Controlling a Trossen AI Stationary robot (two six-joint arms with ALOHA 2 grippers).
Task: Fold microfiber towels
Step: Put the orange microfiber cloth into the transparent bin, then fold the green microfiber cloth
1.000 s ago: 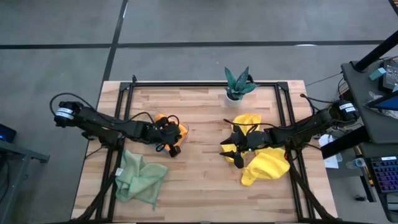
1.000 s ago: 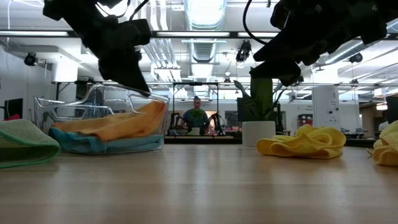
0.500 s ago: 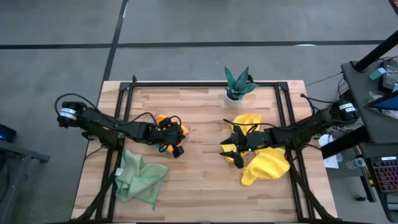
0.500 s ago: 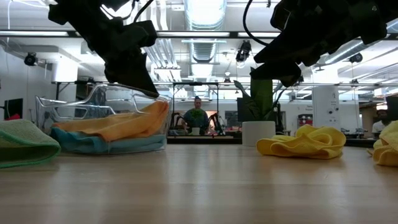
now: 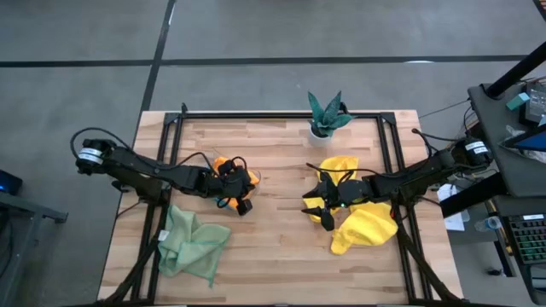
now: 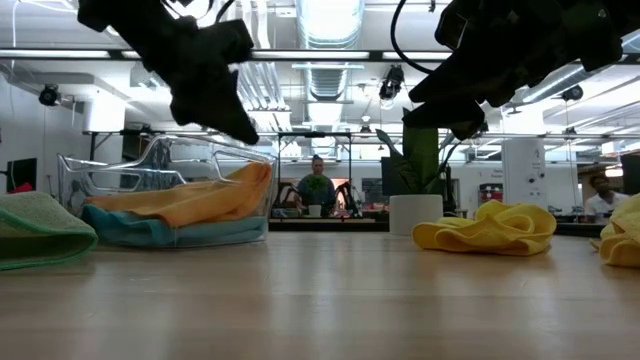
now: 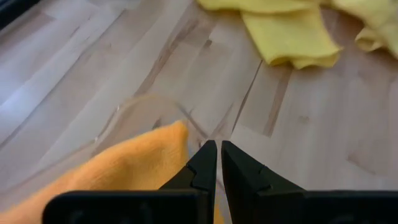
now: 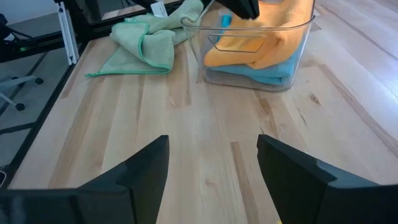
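A clear tray (image 6: 165, 160) on the table's left half holds an orange towel (image 7: 124, 177) lying on a blue towel (image 6: 150, 232). My left gripper (image 7: 217, 148) is shut and hangs just above the tray's rim (image 6: 245, 135), beside the orange towel's corner, with nothing between its fingers. My right gripper (image 8: 211, 162) stands open above the table's middle right (image 5: 317, 213) and holds nothing. Behind it lie two crumpled yellow towels (image 5: 339, 166) (image 5: 368, 228). A pale green towel (image 5: 192, 243) lies bunched at the near left.
A small plant in a white pot (image 5: 324, 119) stands at the far edge, right of the middle. Black frame rails (image 5: 175, 128) run along the table's left, right and far sides. Bare wood lies between the tray and the yellow towels.
My left gripper, still shut, has tipped slightly over the tray, its tips dipping toward the rim and coming back up. The tray, with its towels, has shifted slightly toward the table's middle.
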